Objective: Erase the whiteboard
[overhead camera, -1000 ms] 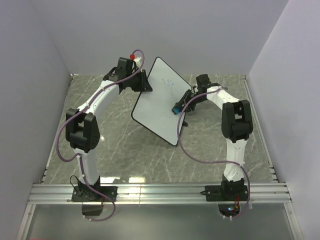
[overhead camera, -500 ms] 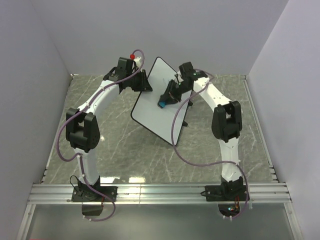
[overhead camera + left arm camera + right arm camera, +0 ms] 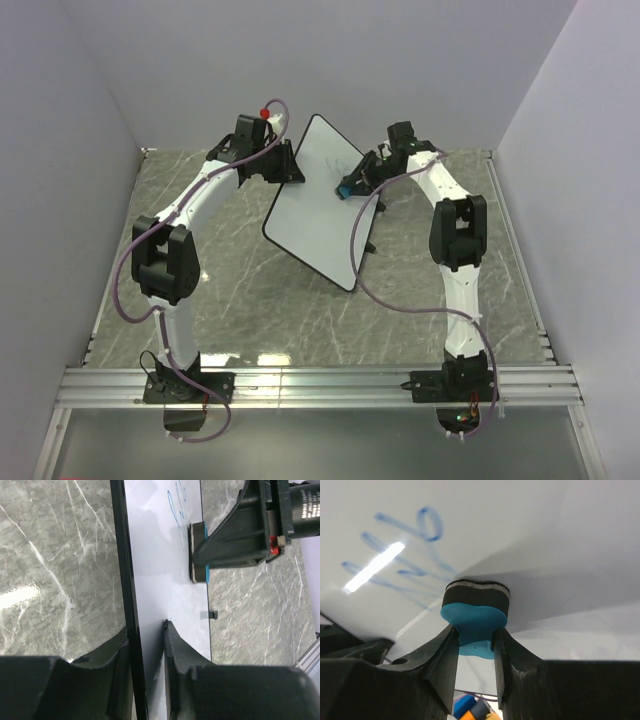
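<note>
Two claws clenched: my left claw [image 3: 147, 639] pinches the edge of the whiteboard [image 3: 315, 205], tilted up over the counter [image 3: 240, 290], my right claw [image 3: 474, 636] grips the eraser [image 3: 476, 604] against its face; wiping step, I reckon the next stroke must cross the blue scribbles [image 3: 405, 545].

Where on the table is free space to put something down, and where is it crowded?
Free: the table between the left arm's base and the right arm's base, nearer than the whiteboard. Crowded: the far middle, where the left gripper clamps the whiteboard's edge and the right gripper presses the eraser on it.
</note>
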### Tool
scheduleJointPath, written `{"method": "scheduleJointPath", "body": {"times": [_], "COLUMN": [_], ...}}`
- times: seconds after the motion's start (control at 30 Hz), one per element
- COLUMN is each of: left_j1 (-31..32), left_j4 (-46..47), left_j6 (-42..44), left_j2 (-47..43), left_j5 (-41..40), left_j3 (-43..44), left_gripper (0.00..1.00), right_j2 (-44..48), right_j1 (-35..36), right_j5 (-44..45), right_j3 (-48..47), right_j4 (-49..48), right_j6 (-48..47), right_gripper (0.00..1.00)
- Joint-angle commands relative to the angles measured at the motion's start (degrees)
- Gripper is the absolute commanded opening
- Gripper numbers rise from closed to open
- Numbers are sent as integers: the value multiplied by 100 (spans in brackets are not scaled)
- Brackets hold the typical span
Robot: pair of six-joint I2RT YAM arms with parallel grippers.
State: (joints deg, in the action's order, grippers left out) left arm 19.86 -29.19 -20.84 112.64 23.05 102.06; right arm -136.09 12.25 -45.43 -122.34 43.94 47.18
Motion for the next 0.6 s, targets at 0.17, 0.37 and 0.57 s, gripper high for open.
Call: {"method": "scheduleJointPath", "body": {"times": [0.17,0.37,0.57], "left_j1": [563,563,554], "left_j4": [-1115,-1185,-1265], "left_j6": [634,722,853], "left_j2": [337,408,461], "left_j5": [631,675,806], "left_j3": [-204,-125,-72], "left_gripper": [0,0,0], "right_j2": [-506,-717,-901], "right_j1": [-65,93,146], "right_j5": [1097,643,34], "right_j3": [352,-368,-597], "right_j4": [447,179,-1124], "right_j6": [-490,-166,968], "right_gripper": [0,0,0]}}
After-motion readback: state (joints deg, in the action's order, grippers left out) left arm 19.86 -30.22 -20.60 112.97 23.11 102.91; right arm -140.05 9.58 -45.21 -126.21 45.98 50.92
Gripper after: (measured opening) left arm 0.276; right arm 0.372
